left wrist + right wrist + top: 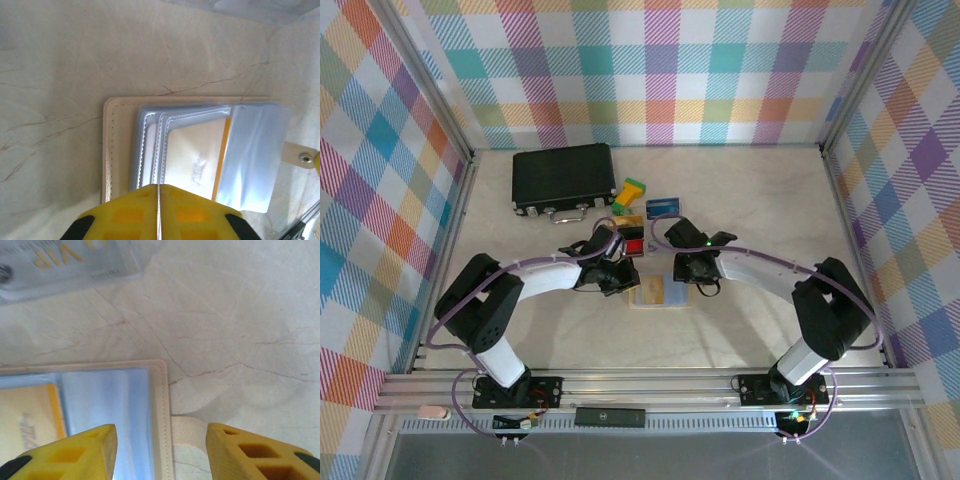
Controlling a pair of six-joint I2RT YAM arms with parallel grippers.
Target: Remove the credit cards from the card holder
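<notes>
Counter [750,200]: pale and marbled; everything lies on it.
Case [563,178]: black, shut, at the far side, well apart from the work.
Holder [112,150]: lies open and flat between the two arms, with a cream stitched cover, clear sleeves [255,155] fanned on top and a strap [190,432] off its right edge.
Cards out: a blue card [662,206] and a red card [634,247] lie on the counter just beyond the holder. A clear card [65,265] marked VIP lies bare near its far right corner.
Card in: a tan card [192,155] sits inside a sleeve, so the task looks unfinished.
Left fingers [147,212]: clenched together over the holder's left part. I cannot tell whether a sleeve edge is nipped between them.
Right fingers [245,452]: released and spread, nothing between them, above the holder's right edge and strap.
Main risk: the whole holder lifts or slides with the tan card, because the soft sleeve clings and nothing firmly pins the cover.
Lesser risk: the right fingers close on sleeve film and card together, since the card's edge sits inside the sleeve mouth.
Small risk: a dragged holder nudges the clear card.
</notes>
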